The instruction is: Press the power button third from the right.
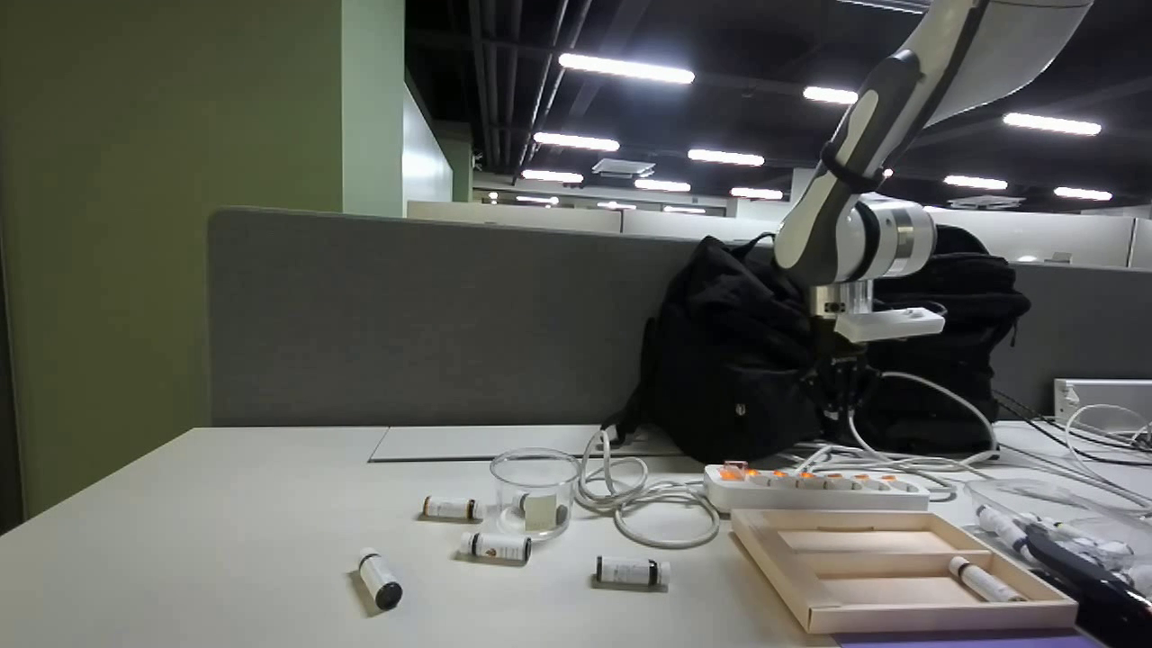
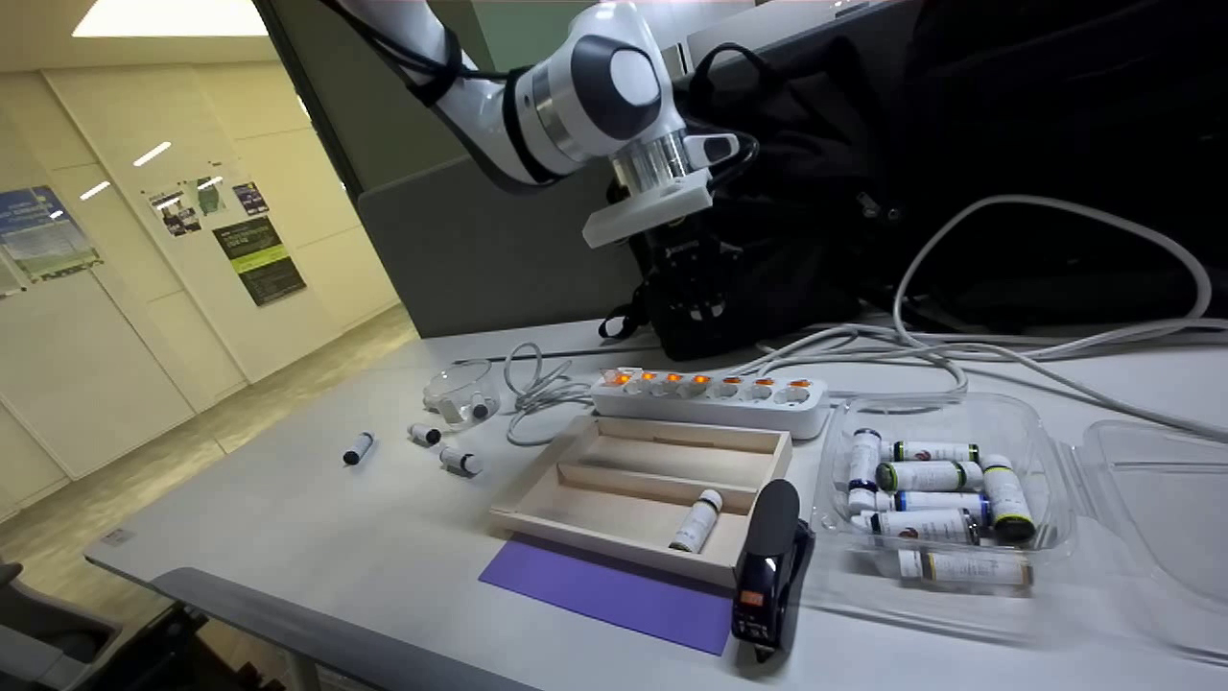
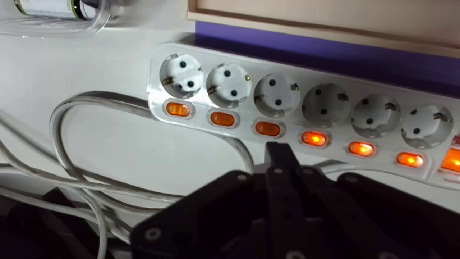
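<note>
Wrist view and both exterior views: a white desk [image 1: 225, 540] carries the whole arrangement. Over it reaches the Panda arm [image 1: 877, 126], with a black backpack [image 1: 738, 369] behind it in an exterior view. Next in size are the divided wooden tray [image 2: 672, 461] and, just beside it, the white multi-socket power strip [image 2: 705, 408]. The Robotiq gripper [image 3: 282, 154] hangs above the strip, apart from it in both exterior views; it is clenched, grasping nothing. A larger orange switch [image 3: 451, 159] glows at one end of the strip; beyond it run six small rocker switches [image 3: 314, 138], three lit and three dark.

The target rocker switch [image 3: 267, 128] is third from the right in both exterior views, hence third from the left in the wrist view. It is dark and borders the lit group; there the fingertips [image 3: 276, 153] appear near it.

Progress, as judged: positioning seems largely done, while descent, contact and the press itself appear to remain. The dark lens alone cannot settle whether a press has been made.
</note>
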Motion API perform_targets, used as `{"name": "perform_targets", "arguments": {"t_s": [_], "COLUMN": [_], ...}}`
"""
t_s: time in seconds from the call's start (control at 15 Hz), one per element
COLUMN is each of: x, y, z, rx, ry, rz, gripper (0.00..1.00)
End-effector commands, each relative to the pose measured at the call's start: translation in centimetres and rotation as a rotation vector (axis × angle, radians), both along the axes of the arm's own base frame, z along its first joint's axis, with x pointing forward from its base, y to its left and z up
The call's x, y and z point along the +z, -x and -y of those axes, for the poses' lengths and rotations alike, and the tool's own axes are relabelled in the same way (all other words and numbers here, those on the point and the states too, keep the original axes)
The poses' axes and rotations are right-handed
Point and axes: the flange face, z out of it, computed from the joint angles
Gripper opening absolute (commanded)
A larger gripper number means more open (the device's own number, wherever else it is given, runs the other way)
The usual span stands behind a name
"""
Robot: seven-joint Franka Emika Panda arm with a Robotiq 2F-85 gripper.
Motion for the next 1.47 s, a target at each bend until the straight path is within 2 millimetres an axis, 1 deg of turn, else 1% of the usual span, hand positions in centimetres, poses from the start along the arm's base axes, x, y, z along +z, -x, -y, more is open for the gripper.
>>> {"name": "perform_targets", "arguments": {"t_s": [0.0, 0.87, 1.13, 1.4], "x": [-1.1, -4.8, -5.7, -6.6], "y": [-0.5, -1.1, -1.0, -0.7], "z": [0.7, 0.7, 0.3, 0.6], "rx": [-0.013, 0.010, 0.016, 0.015], "ry": [0.010, 0.043, 0.048, 0.055], "rz": [-0.004, 0.037, 0.034, 0.024], "gripper": [0.00, 0.00, 0.00, 0.00]}}
